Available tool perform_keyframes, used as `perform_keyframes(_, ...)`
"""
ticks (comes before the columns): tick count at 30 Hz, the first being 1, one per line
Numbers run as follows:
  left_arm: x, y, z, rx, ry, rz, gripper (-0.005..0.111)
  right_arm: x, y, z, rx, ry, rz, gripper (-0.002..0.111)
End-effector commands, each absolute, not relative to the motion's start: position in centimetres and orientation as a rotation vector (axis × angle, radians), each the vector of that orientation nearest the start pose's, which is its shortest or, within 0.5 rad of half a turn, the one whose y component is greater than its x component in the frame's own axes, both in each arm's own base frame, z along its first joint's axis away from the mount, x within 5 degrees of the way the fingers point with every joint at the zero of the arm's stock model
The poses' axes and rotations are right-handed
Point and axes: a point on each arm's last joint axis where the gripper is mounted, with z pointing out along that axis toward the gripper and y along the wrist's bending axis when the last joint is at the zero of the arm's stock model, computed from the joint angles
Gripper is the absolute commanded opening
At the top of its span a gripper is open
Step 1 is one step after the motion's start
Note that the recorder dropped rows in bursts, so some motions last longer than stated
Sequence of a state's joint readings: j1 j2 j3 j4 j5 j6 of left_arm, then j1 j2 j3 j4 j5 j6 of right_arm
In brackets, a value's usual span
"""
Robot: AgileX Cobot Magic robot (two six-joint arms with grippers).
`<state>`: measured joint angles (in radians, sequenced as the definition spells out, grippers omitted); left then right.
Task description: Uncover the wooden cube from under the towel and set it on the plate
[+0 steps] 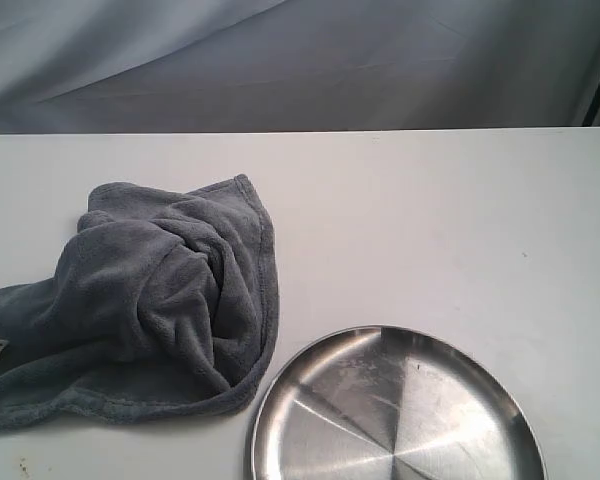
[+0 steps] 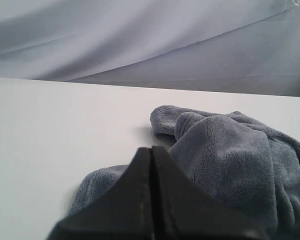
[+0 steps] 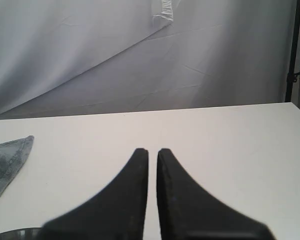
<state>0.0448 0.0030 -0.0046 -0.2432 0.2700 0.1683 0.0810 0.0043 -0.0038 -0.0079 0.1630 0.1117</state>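
Note:
The dark grey-blue towel (image 1: 150, 310) lies bunched in a heap on the left of the white table, its white tag at the left edge. The wooden cube is hidden. The shiny steel plate (image 1: 310, 370) sits at the front, right of the towel, and holds nothing. Neither gripper shows in the exterior view. In the left wrist view my left gripper (image 2: 151, 150) is shut, empty, just short of the towel (image 2: 225, 160). My right gripper (image 3: 152, 151) is shut with only a hairline gap, over bare table; a towel corner (image 3: 5, 160) and the plate's rim (image 3: 15, 232) show to one side.
The white table (image 1: 430, 220) runs back to a straight far edge, with a grey draped cloth backdrop (image 1: 280, 60) behind it. A dark stand pole (image 3: 290, 50) rises at the table's far right corner.

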Motion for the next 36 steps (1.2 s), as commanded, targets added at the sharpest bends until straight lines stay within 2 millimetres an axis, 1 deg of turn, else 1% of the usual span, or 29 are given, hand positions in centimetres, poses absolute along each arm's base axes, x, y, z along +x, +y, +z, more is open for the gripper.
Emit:
perform_keyframes(1,5.52,-0.37,19.03,-0.056,1.736,-0.088,0.0,5.6,0.44,19.85,0.018,1.647,0.137,0.007)
perform_keyframes(36,5.52,-0.37,19.03,-0.056,1.736,-0.088,0.0,5.61,0.44,19.96,0.015,1.634,0.135,0.007)
